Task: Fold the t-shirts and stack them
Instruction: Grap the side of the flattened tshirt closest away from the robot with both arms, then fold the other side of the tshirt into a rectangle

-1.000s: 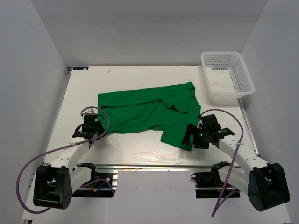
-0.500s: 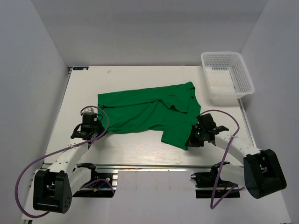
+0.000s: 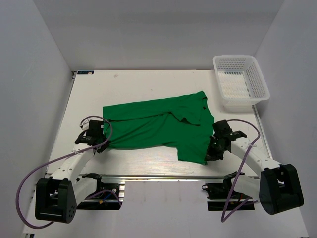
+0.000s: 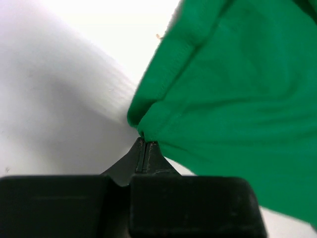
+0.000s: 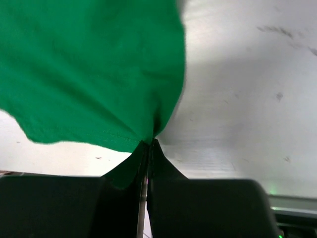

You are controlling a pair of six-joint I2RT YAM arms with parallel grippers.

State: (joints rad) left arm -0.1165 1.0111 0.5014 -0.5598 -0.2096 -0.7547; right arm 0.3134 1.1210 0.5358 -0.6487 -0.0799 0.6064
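Left wrist view shows the left end effector [image 4: 146, 145] pressed shut, its fingertips pinching a small bunched corner of the green t-shirt [image 4: 233, 99]. In the right wrist view the right end effector [image 5: 150, 145] is likewise closed tight on a gathered bit of the shirt's stitched edge. From the top view, the two grips sit at about 8 o'clock and 4 o'clock of the garment. The garment lies spread sideways across the middle of the desk [image 3: 138, 84], with its collar end toward 2 o'clock. Holding both near corners at once probably serves to draw the cloth taut and flat, or to carry the near edge over toward 12 o'clock for a first fold. The white mesh basket [image 3: 240, 101] stands well apart at 1 o'clock of the desk, out of the way of that sweep. How much fabric lies between each pair of fingers is hidden by the black finger bodies. A layer already doubled over crosses the shirt's middle, and I cannot tell whether it is a sleeve or part of the body. No neck label can be made out, and only one shirt is in sight.
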